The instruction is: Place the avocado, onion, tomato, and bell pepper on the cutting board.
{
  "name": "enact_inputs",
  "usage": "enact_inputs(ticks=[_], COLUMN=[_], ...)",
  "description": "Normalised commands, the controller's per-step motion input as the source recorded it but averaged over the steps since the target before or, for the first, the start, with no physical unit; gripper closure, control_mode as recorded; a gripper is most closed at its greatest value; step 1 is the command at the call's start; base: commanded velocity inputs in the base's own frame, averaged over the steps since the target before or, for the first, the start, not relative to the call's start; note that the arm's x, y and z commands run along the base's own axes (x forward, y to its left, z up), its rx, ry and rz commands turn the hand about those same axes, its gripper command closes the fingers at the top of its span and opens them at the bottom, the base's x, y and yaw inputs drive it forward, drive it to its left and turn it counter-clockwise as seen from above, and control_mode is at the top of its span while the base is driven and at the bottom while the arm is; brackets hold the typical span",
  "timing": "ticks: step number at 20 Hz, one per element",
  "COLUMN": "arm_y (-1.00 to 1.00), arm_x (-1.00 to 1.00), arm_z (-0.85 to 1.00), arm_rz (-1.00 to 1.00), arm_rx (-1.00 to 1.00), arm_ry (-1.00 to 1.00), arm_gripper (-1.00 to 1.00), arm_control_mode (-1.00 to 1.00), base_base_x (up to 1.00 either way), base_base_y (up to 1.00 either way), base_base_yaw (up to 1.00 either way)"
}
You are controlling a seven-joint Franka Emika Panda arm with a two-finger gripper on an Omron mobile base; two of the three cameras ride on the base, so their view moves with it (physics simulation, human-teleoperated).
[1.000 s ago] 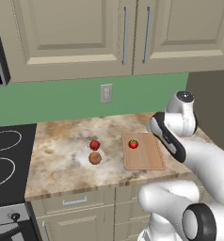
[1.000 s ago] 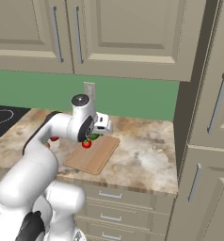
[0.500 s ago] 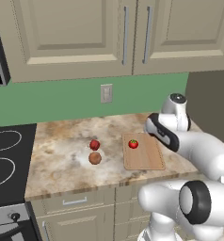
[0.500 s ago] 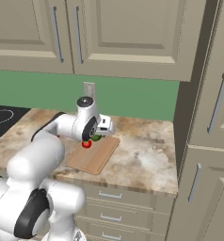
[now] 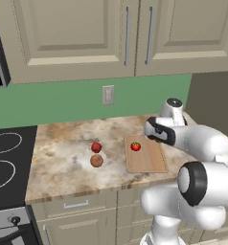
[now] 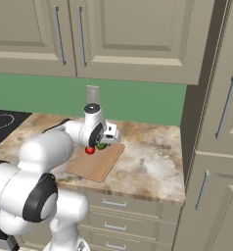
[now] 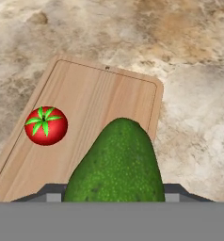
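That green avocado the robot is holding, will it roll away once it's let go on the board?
Probably a little. The avocado looks rounded and smooth, with no flat side, so it may wobble or roll. The cutting board seems to have no raised rim that could stop it. Its tapered shape likely makes it curve rather than run straight, perhaps toward the tomato.

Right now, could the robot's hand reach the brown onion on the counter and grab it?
Probably not yet. The gripper is shut on the avocado above the cutting board. The onion sits in the open beside the bell pepper, so once the avocado is down, likely yes.
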Motion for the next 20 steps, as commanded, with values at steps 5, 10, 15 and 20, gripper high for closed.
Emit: enact_inputs(ticks=[5,10,15,20], arm_y=[0.01,0.0,0.0,0.0], arm_x=[0.05,0.07,0.1,0.09], arm_z=[-0.22,-0.14,-0.16,-0.22], arm_rz=[0.0,0.0,0.0,0.0], arm_rx=[0.0,0.0,0.0,0.0], arm_ry=[0.03,0.01,0.01,0.01], arm_gripper=[1.0,1.0,1.0,1.0], arm_control_mode=[-1.0,-1.0,-1.0,-1.0], base_base_x=[0.0,0.0,0.0,0.0], base_base_y=[0.0,0.0,0.0,0.0], base_base_yaw=[0.0,0.0,0.0,0.0])
